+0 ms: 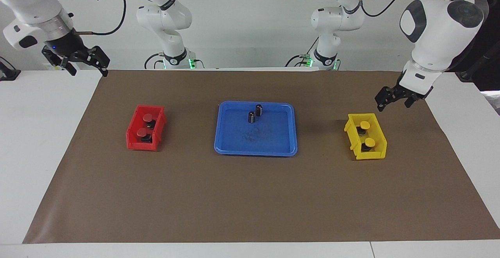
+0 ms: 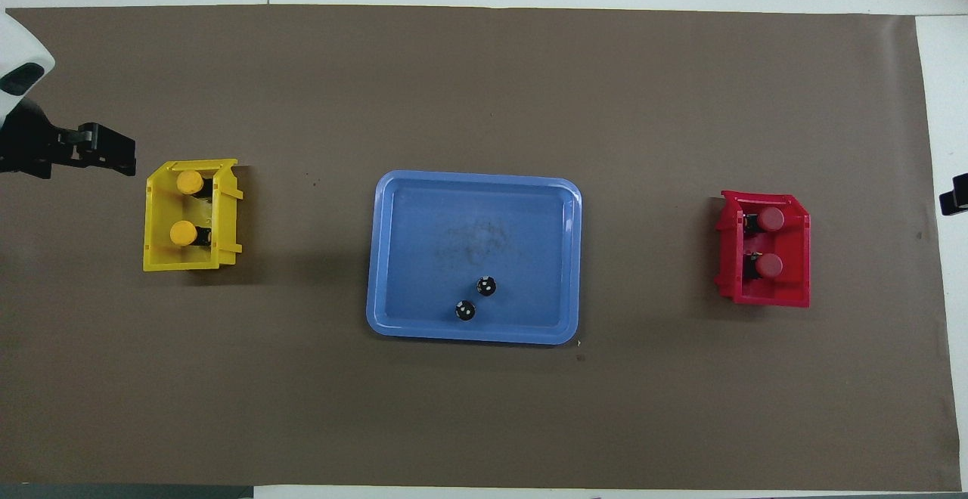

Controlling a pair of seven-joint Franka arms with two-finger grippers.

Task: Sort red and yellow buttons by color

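Sorting is judged complete: no coloured button is left on the blue tray point(image 1: 256, 149), which sits mid-table on the brown mat point(image 1: 250, 203).

Step in hand, judged: clearing both arms away from the bins. To do it well, the left gripper point(image 1: 393, 101) is best kept high during any sideways travel, as it now hangs well up, just beyond the yellow bin's outer end; a low sweep could tip the bin. Its fingers are seen wide open, with nothing held. The right gripper point(image 1: 84, 60) is raised at the right arm's end, about midway between the mat's long edges; fingers are seen parted and empty. It needs only to be held clear.

Count:
- Yellow buttons point(image 2: 186, 208): two, both in the yellow bin at the left arm's end of the table, set one nearer the robots, one farther.
- Red buttons point(image 2: 770, 242): two, both in the red bin point(image 1: 142, 145) at the right arm's end, arranged likewise.
- Dark cylinders point(image 1: 255, 113): two, without coloured caps, upright on the tray near its edge toward the robots, just beside each other. These are judged no part of the sort and are best left undisturbed.
- Bins: two. Tray: one.
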